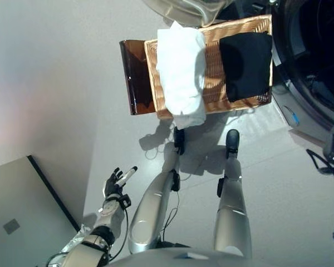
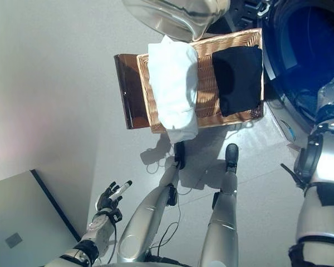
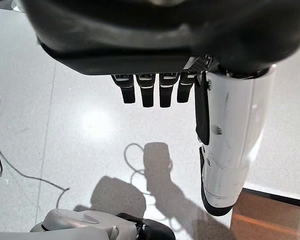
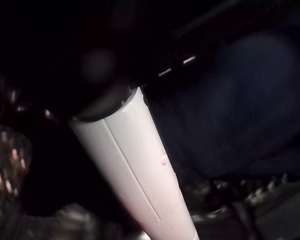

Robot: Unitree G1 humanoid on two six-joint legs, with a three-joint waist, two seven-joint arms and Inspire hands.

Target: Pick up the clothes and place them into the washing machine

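Note:
A wicker basket (image 1: 212,67) stands on the floor in front of me. Across its left half lies a white garment (image 1: 182,69), hanging over the near rim. A folded black garment (image 1: 246,64) fills the right half. The washing machine (image 1: 314,61) is open at the upper right, its drum showing blue inside (image 2: 303,50). My right arm (image 2: 323,139) reaches up into that opening. In the right wrist view my right hand (image 4: 135,160) is in the dark drum beside dark blue cloth (image 4: 240,115). My left hand (image 1: 116,183) hangs open at the lower left, holding nothing.
The machine's round silver door (image 1: 181,10) hangs open above the basket's far side. A brown glossy stand (image 1: 134,78) juts out at the basket's left. A grey cabinet top (image 1: 16,222) fills the lower left corner. Light floor lies to the left.

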